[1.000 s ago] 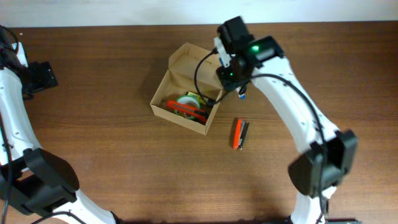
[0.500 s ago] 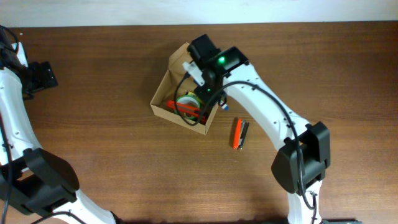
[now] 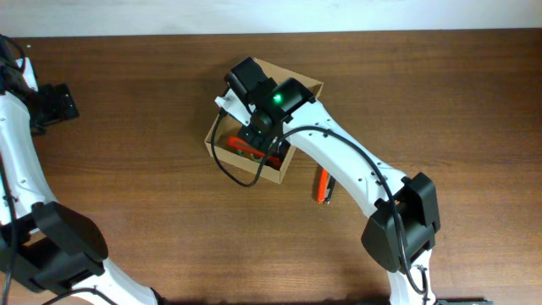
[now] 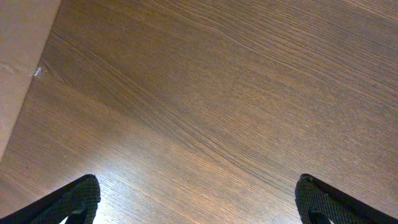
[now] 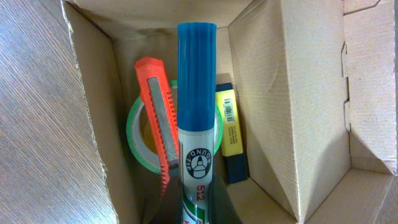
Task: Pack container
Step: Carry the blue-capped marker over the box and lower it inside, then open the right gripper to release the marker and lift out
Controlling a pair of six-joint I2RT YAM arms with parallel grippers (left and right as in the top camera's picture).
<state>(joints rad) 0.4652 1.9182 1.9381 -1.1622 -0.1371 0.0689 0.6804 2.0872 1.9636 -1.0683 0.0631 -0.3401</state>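
The container is a tan cardboard box at the table's middle, its flap lid open toward the back right. My right gripper is shut on a white marker with a blue cap, held above the box's open top and pointing in. In the overhead view the right wrist covers most of the box. Inside lie an orange utility knife, a green tape roll and a yellow and blue highlighter. My left gripper stands open over bare wood at the far left.
A second orange cutter and a dark pen lie side by side on the table, right of the box. The table's back edge runs along the top of the overhead view. The left arm stands along the left side.
My right arm has swung left, from beside the box's right rim to over its open top, carrying the marker. The left arm has not moved.
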